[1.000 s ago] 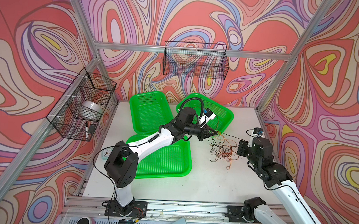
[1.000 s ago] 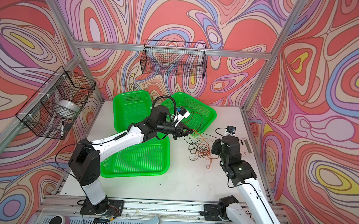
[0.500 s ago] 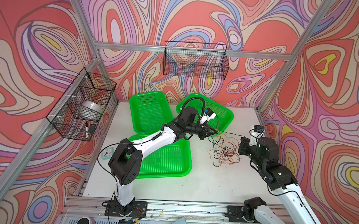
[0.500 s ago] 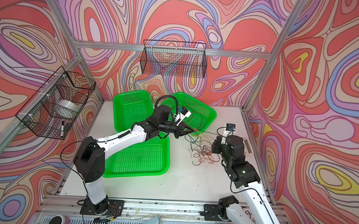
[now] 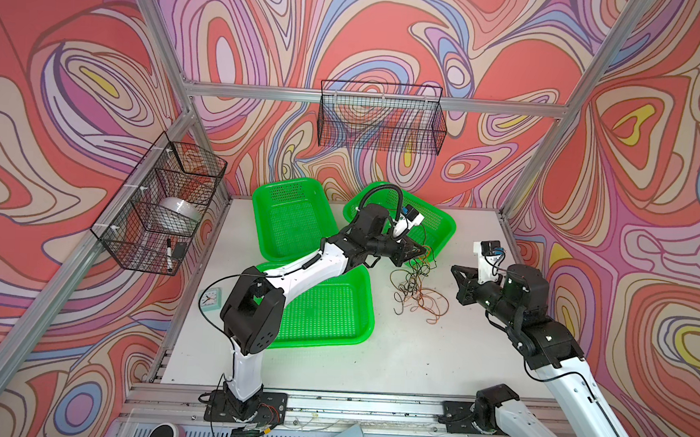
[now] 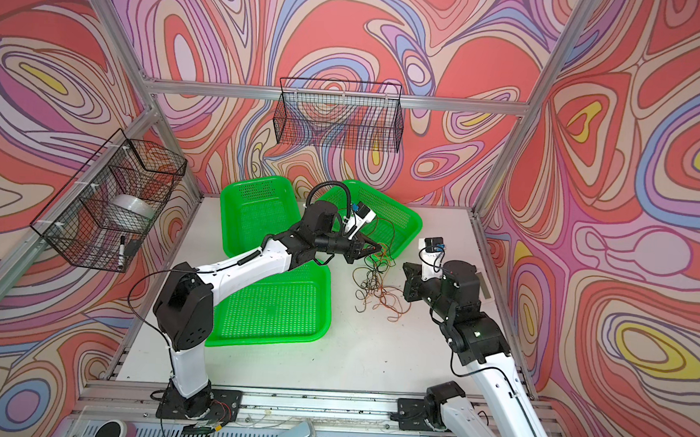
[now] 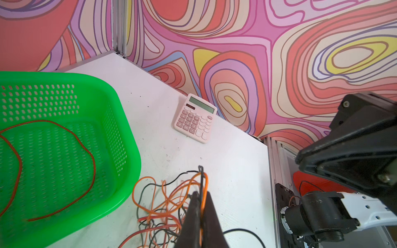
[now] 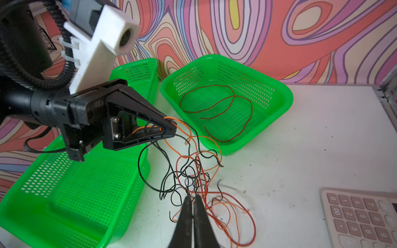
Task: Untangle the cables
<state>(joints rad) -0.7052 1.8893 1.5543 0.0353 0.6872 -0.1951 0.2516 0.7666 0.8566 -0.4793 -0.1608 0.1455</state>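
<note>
Pinching a few orange and black strands between fully closed fingers, the left gripper (image 5: 419,248) (image 8: 171,126) is hanging above the table (image 5: 415,356), at the 12 o'clock edge of the cables (image 5: 416,292) (image 6: 377,290). In the left wrist view the strands are running up between its fingertips (image 7: 194,201) and looping out past the tips.

The cables are lying as a loose tangle of orange, red-brown and black wire at about 3 o'clock from the table's middle in both top views. Its upper strands are rising to the left gripper while the rest is spreading over the white surface.

A separate red-brown cable (image 8: 225,103) (image 7: 86,148) is lying curled inside the green basket (image 5: 444,221) (image 8: 287,96) at 1 o'clock from the table's middle, just beyond the tangle.

The right gripper (image 5: 454,269) (image 8: 191,198) is sitting at 3 o'clock of the tangle with its fingers pressed together. In the right wrist view its tips are showing over the near strands. Whether any wire is caught between them cannot be told.

Two more green baskets (image 5: 367,312) (image 5: 292,182) are lying at 9 and 11 o'clock of the tangle. A pink calculator (image 7: 195,118) (image 8: 361,216) is resting by the right wall.
</note>
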